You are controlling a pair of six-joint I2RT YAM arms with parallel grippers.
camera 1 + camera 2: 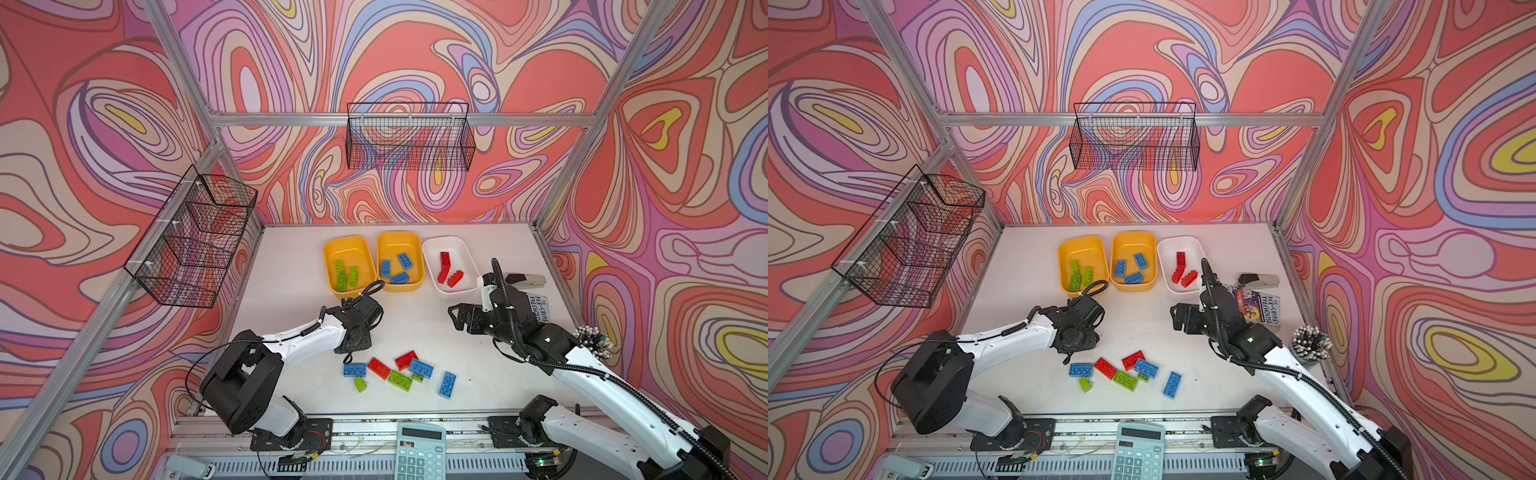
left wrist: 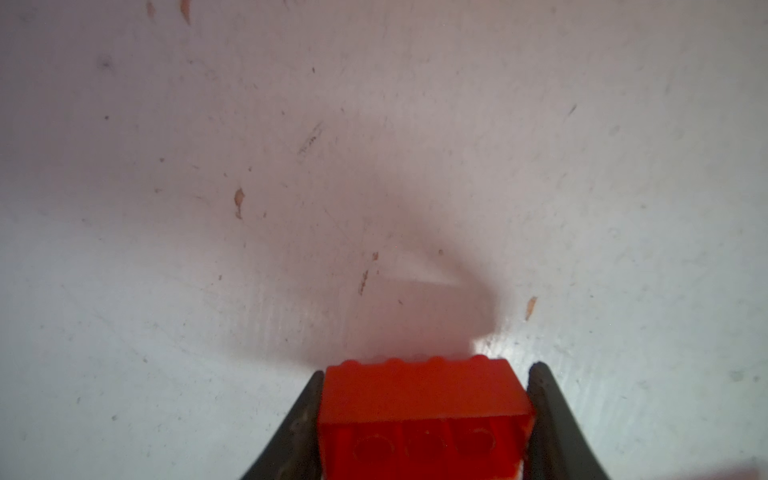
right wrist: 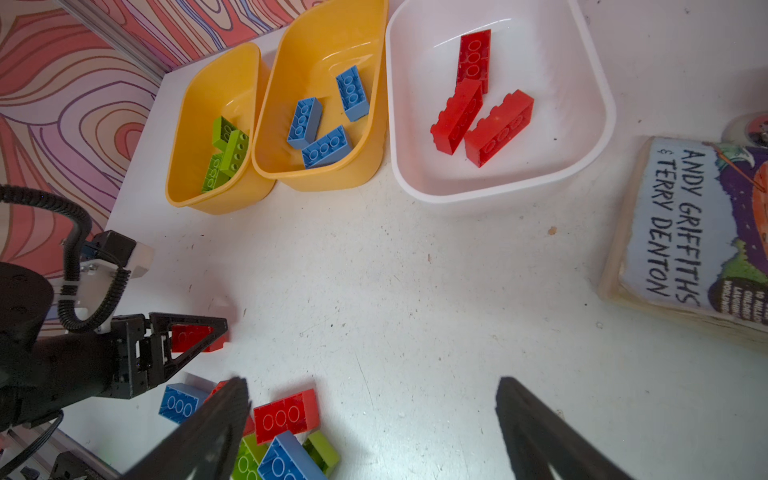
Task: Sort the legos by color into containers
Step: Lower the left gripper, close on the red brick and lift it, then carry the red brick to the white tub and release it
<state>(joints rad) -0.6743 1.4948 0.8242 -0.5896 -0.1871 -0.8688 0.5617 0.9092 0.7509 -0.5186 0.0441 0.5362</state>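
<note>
The legos lie in two groups, if you read the table (image 1: 291, 299) as a dial with the far wall at twelve. At twelve o'clock the three containers stand in a row, close side by side. Toward eleven, the left yellow tub (image 1: 330, 253) holds three lime green bricks (image 1: 345, 274). On twelve, the middle yellow tub (image 1: 384, 243) holds three blue bricks (image 1: 395, 268). Toward one, the white tub (image 1: 430, 249) holds three red bricks (image 1: 448, 269).

Near six o'clock a loose pile (image 1: 399, 372) sits on the bare tabletop: two red, three blue and at least two lime green, several of them touching or overlapping.

The left gripper (image 2: 428, 370) hangs at about eight o'clock, just beside the pile's edge and pointing down. Its fingers are clamped on a red brick (image 2: 424, 399), one finger against each end. The brick appears lifted off the surface, with a shadow under it.

The right gripper (image 3: 372, 382) hovers at about three o'clock, aimed toward the middle of the table. Its fingers are spread wide with nothing between them, over bare tabletop. A book (image 3: 681, 232) lies flat at the three o'clock edge, just beside the white tub.
</note>
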